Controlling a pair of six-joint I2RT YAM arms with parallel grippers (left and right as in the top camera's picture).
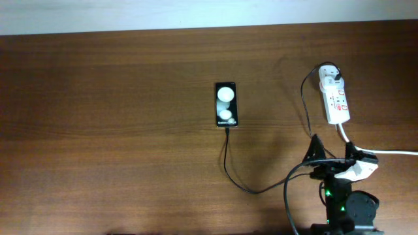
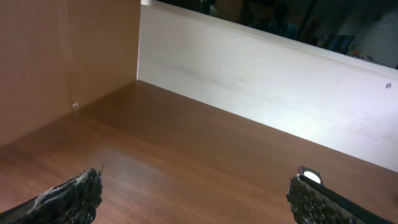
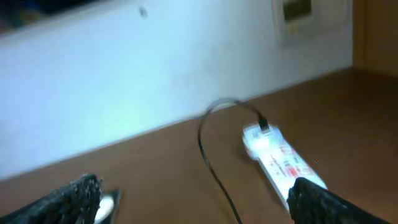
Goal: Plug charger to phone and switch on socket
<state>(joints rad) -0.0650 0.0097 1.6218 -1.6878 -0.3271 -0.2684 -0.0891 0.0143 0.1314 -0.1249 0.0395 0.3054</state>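
Note:
The black phone (image 1: pixel 226 104) lies flat mid-table, its two white patches showing. The thin black charger cable (image 1: pixel 243 186) runs from the phone's near edge, loops toward me, then rises to its white plug (image 1: pixel 330 73) seated in the far end of the white socket strip (image 1: pixel 337 101). My right gripper (image 1: pixel 333 155) is open and empty, just short of the strip's near end. In the right wrist view it (image 3: pixel 196 202) frames the cable (image 3: pixel 212 163) and the strip (image 3: pixel 281 163). My left gripper (image 2: pixel 196 199) is open and empty above bare table, with a phone corner (image 2: pixel 310 177) by its right finger.
The strip's thick white cord (image 1: pixel 392 153) runs off to the right past my right arm. A pale wall (image 2: pixel 267 81) borders the table's far edge, and a wooden panel (image 2: pixel 62 50) stands at the left.

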